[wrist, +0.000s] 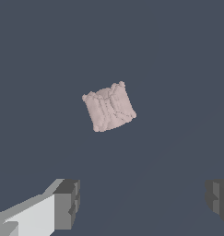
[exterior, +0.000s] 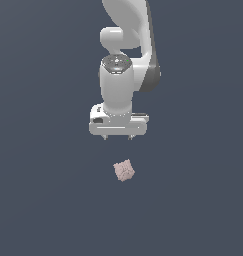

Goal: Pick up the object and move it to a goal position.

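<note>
The object (exterior: 124,170) is a small pale pink, roughly cube-shaped block with a cracked, mottled surface, lying on the dark grey floor and turned at an angle. The white gripper (exterior: 118,137) hangs above the floor, a short way behind the block in the exterior view, and touches nothing. Only the tips of its fingers (exterior: 104,136) show under the hand there. In the wrist view the object (wrist: 109,106) sits clear of the gripper (wrist: 143,203), whose two grey fingertips (wrist: 67,203) stand wide apart with nothing between them. The gripper is open.
The arm's white links (exterior: 125,55) rise behind the gripper toward the top of the exterior view. A plain dark grey surface (exterior: 43,190) lies all around the block.
</note>
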Available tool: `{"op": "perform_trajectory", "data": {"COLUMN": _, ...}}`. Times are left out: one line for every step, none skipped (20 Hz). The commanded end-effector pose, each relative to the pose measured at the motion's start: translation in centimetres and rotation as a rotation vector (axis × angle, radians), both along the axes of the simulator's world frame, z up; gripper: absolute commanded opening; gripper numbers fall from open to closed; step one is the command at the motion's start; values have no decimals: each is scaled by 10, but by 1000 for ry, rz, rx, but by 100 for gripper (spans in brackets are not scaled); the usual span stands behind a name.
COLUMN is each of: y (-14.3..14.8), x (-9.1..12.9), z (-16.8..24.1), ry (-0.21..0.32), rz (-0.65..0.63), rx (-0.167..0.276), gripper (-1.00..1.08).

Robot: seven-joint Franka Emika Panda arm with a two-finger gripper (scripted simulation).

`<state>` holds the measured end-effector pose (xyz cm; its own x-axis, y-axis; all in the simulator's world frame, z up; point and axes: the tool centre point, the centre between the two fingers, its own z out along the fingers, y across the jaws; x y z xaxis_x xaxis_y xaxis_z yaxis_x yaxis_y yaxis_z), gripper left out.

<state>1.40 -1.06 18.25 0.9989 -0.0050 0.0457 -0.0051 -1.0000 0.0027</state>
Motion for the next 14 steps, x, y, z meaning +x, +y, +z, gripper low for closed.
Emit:
{"op": "perform_trajectory", "data": {"y": 0, "x": 0, "z": 0, "ry": 0, "rz": 0, "rx": 0, "gripper": 100}}
{"op": "perform_trajectory", "data": {"y": 0, "x": 0, "z": 0, "ry": 0, "rz": 0, "rx": 1, "gripper": 100}}
{"op": "perform_trajectory", "data": {"y": 2, "x": 0, "z": 0, "ry": 2, "rz": -1, "rx": 2, "gripper": 100}}
{"op": "perform_trajectory", "data": {"y": 4, "x": 0, "z": 0, "ry": 4, "rz": -2, "rx": 4, "gripper": 100}}
{"op": "perform_trajectory", "data": {"y": 7, "x": 0, "z": 1, "ry": 7, "rz": -3, "rx": 8, "gripper": 100}}
{"op": "perform_trajectory", "data": {"y": 12, "x": -1, "z": 1, "ry": 10, "rz": -5, "rx": 12, "gripper": 100}}
{"op": "perform_trajectory", "data": {"y": 15, "x": -1, "z": 1, "ry": 14, "rz": -7, "rx": 16, "gripper": 100}}
{"op": "perform_trajectory", "data": {"y": 18, "x": -2, "z": 2, "ry": 16, "rz": -8, "rx": 19, "gripper": 100}}
{"op": "perform_trajectory", "data": {"y": 20, "x": -2, "z": 2, "ry": 18, "rz": -10, "rx": 21, "gripper": 100}}
{"op": "perform_trajectory", "data": {"y": 21, "x": -2, "z": 2, "ry": 19, "rz": -10, "rx": 22, "gripper": 100}}
{"op": "perform_trajectory", "data": {"y": 21, "x": -2, "z": 2, "ry": 19, "rz": -10, "rx": 22, "gripper": 100}}
{"op": "perform_trajectory", "data": {"y": 20, "x": -2, "z": 2, "ry": 18, "rz": -10, "rx": 22, "gripper": 100}}
{"op": "perform_trajectory", "data": {"y": 20, "x": -2, "z": 2, "ry": 18, "rz": -8, "rx": 21, "gripper": 100}}
{"op": "perform_trajectory", "data": {"y": 20, "x": -1, "z": 1, "ry": 18, "rz": -6, "rx": 21, "gripper": 100}}
